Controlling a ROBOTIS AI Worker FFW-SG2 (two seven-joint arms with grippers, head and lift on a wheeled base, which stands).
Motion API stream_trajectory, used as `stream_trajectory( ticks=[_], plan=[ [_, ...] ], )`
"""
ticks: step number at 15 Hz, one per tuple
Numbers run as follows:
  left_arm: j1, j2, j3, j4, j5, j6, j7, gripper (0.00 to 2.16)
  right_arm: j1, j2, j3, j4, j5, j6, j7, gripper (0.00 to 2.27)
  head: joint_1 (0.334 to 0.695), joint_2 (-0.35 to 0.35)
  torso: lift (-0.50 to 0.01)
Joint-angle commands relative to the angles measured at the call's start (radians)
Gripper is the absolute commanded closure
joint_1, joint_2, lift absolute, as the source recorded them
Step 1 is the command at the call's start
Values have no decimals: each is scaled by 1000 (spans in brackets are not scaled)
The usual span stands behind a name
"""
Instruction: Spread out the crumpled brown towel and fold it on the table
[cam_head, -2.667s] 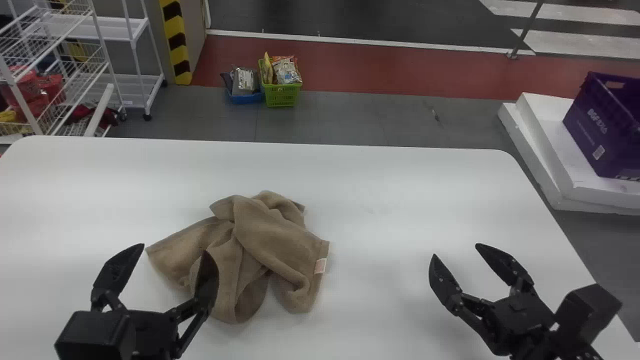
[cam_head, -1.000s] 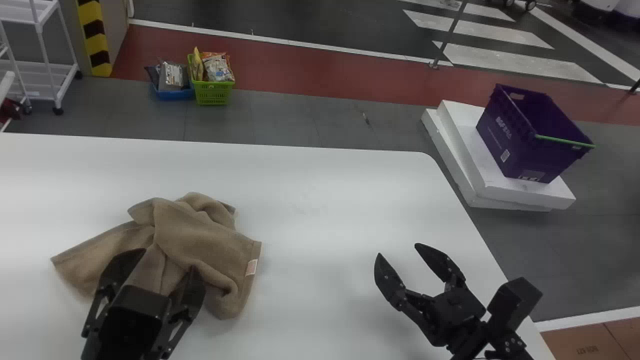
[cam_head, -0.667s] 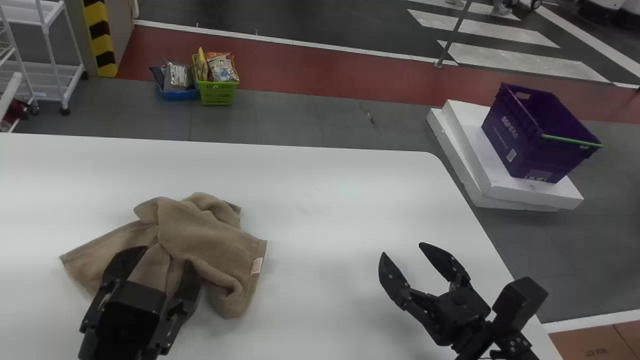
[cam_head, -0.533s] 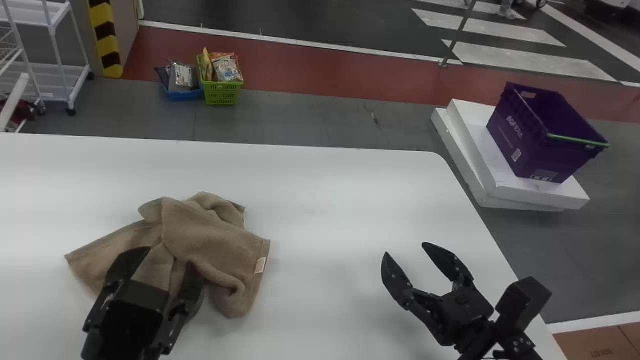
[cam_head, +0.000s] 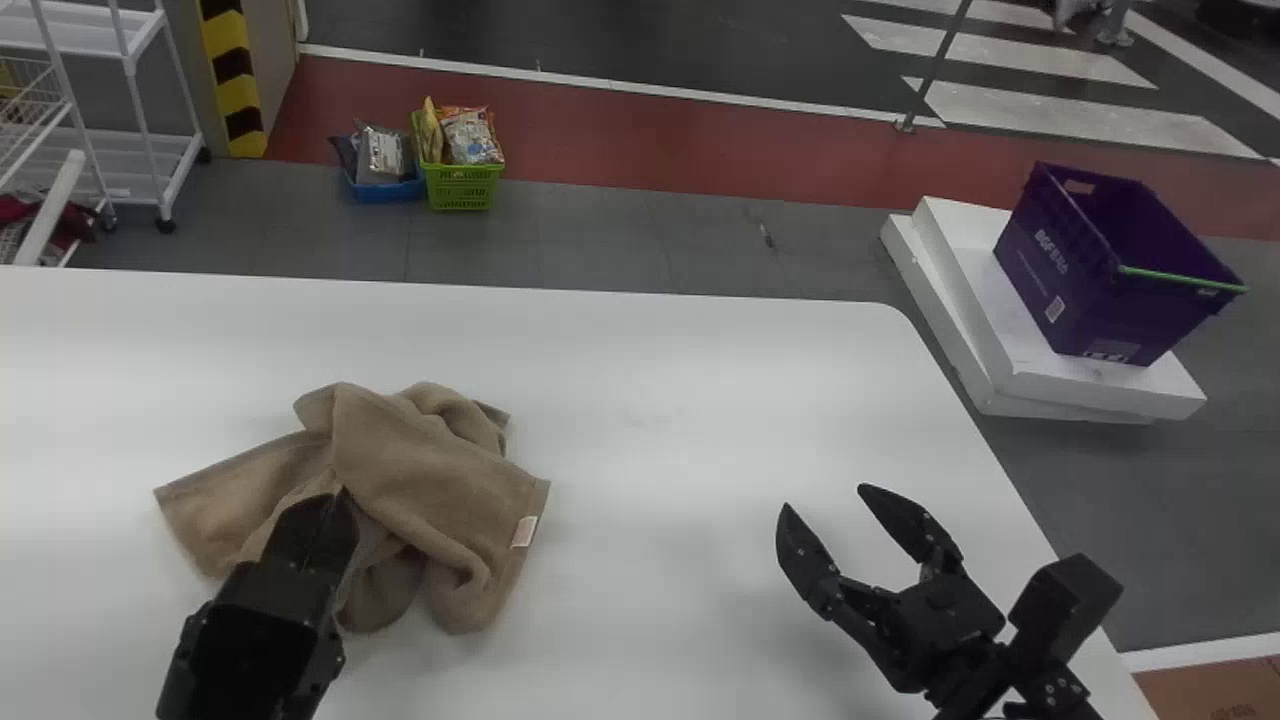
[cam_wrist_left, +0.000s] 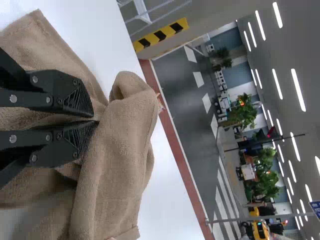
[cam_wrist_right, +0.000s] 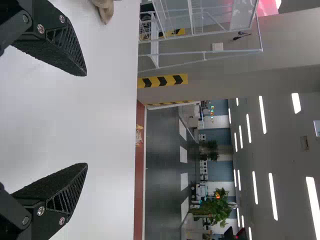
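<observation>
Pinching a fold with its fingers drawn together: left gripper, over the near part of the crumpled brown towel. Towel lies on the left portion of the table. Right gripper: well apart from towel, fingers spread wide.

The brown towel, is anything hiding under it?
The white table shows around the brown towel; whatever is beneath its crumpled folds is covered, so I can't tell.

A purple crate sits on white slabs; a green basket of packets stands beside a blue basket on the floor
</observation>
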Motion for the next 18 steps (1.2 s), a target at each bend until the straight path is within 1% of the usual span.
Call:
stream_trajectory(
  ticks=[1,5,8,9,10,12,13,14,15,16,18],
  plan=[
    [15,0,12,-35,3,-2,0,1447,-2,2,5,3,0,0,0,194,695,-245,-127],
    [49,0,61,-103,21,-20,3,1443,-4,2,8,0,-3,-3,0,194,695,-224,-127],
    [80,-1,120,-198,67,-26,29,1443,-4,2,8,0,-3,-3,0,194,695,-191,-127],
    [96,-7,149,-247,101,-32,30,1443,-4,2,11,-2,-3,-3,0,194,695,-181,-127],
    [106,-10,178,-293,158,-35,30,1443,-4,2,14,-2,-3,-3,0,194,695,-172,-127],
    [112,-16,202,-336,178,-81,49,1443,-2,2,22,-2,-3,-3,0,194,695,-148,-127],
    [112,-18,209,-350,178,-94,56,1443,-2,2,24,-2,-3,-3,0,194,695,-121,-127],
    [110,-18,216,-356,182,-88,44,1443,-2,2,25,-2,-3,-3,0,194,695,-112,-127],
    [86,-16,225,-350,182,-8,17,1443,-2,2,27,-5,-3,0,0,194,695,-106,-127],
    [66,-16,225,-319,181,41,9,1443,-4,2,33,-8,-1,3,0,194,695,-103,-127],
    [64,-15,228,-261,185,35,4,1440,-2,2,54,-31,8,15,0,194,695,-91,-127]
  ],
)
